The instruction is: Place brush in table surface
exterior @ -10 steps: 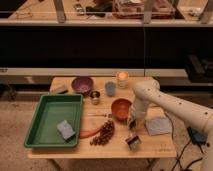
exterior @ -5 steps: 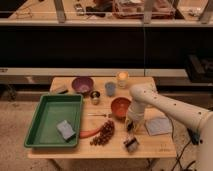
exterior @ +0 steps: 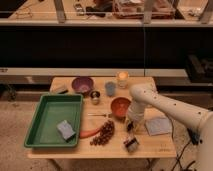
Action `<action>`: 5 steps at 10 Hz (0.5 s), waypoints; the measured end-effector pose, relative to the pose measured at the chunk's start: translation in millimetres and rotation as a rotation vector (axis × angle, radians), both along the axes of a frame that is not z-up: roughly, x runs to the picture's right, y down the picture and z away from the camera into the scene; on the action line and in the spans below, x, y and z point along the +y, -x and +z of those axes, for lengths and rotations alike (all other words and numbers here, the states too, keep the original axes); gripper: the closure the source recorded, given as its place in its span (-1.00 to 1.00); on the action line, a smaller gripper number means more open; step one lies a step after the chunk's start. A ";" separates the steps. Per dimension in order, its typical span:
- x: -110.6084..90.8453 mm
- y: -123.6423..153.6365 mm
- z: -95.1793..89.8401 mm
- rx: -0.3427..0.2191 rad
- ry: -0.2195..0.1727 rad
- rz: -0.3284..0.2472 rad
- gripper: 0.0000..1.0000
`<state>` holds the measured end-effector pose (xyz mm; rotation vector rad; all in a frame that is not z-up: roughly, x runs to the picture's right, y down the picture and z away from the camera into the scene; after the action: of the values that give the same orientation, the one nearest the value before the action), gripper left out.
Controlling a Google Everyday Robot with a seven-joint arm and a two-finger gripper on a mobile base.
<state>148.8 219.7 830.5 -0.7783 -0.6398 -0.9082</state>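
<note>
the brush (exterior: 131,144) is lying on the light tan desk (exterior: 150,145) near its front edge, just right of the grape bunch (exterior: 102,134). the gripper (exterior: 131,126) is hanging just above it, jaws' opening impossible to tell, apparently holding nothing, with the orange bowl (exterior: 120,107) and grey cloth (exterior: 158,126) flanking the white arm (exterior: 165,107).

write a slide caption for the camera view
White robot arm's claw hangs just above brush lying on table surface near grey cloth.

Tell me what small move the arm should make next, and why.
Probably lift the gripper straight up and pull back. The brush already lies on the table surface near the front edge, apart from the gripper just behind it, so the placing looks done.
</note>
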 end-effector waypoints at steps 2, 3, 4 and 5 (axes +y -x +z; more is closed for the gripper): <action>0.0 -0.2 -0.1 0.000 0.000 0.000 0.38; 0.2 -0.4 -0.1 0.001 0.000 0.001 0.38; 0.4 -0.8 -0.2 0.001 0.000 0.001 0.38; 0.6 -1.1 -0.3 0.001 0.001 0.002 0.38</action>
<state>149.9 220.3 830.2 -0.7788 -0.6393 -0.9061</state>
